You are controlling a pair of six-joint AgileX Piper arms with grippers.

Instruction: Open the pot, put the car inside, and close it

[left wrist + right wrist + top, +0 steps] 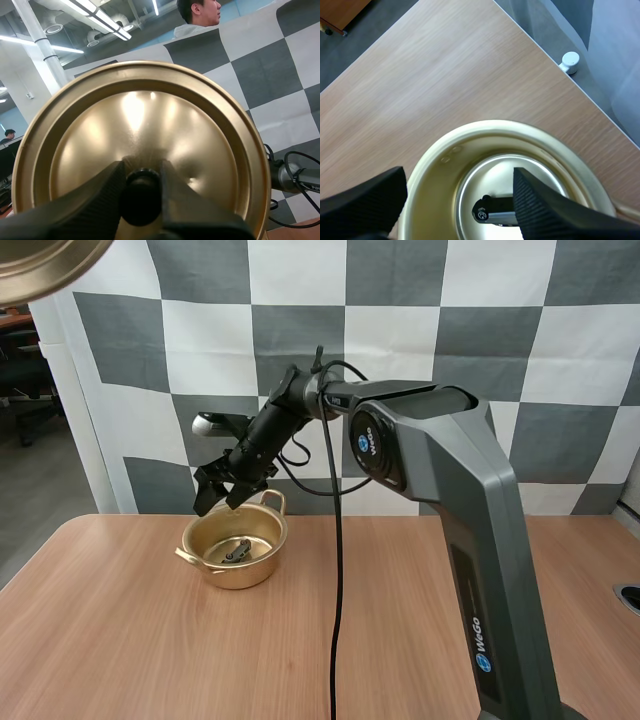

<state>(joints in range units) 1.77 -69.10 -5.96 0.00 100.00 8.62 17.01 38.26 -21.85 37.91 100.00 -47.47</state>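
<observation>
High view, pot: the pot (235, 545) stands open on the worktop (120, 640), toward its 10 o'clock corner, with handles at about 1 and 8 o'clock.
High view, car: a small dark thing, which I take for the car (237, 551), lies on the pot's floor.
High view, right hand: my right hand (222, 492) hangs over the pot's 12 o'clock rim, fingers apart and empty.
High view, lid: the lid (40, 265) is held high, off at 10 o'clock from the pot and well apart from it.
Left wrist view, left hand: my left hand (141, 192) is clamped on the lid's black knob (140, 205), with the lid's gold face toward the camera.
Left wrist view, person: a person (200, 12) is in view past the lid's rim.
Right wrist view, right hand: the fingers stand apart over the pot's mouth, gripping nothing. The car (495, 214) lies on the floor below, beside one finger.
Right wrist view, edges: the worktop's edge runs near the pot on one side. Bare wood spreads out on the other.
Progress (my judgement): the pot is open and the car is in. What is left is to clear the right hand, lower the lid, seat it and let go.
Room (my judgement): the right arm reaches in from 3 o'clock and blocks the mouth, so I would have it leave first. The pot sits close to the 12 o'clock edge, so a knock that way is risky. There is open worktop from 3 to 6 o'clock.
</observation>
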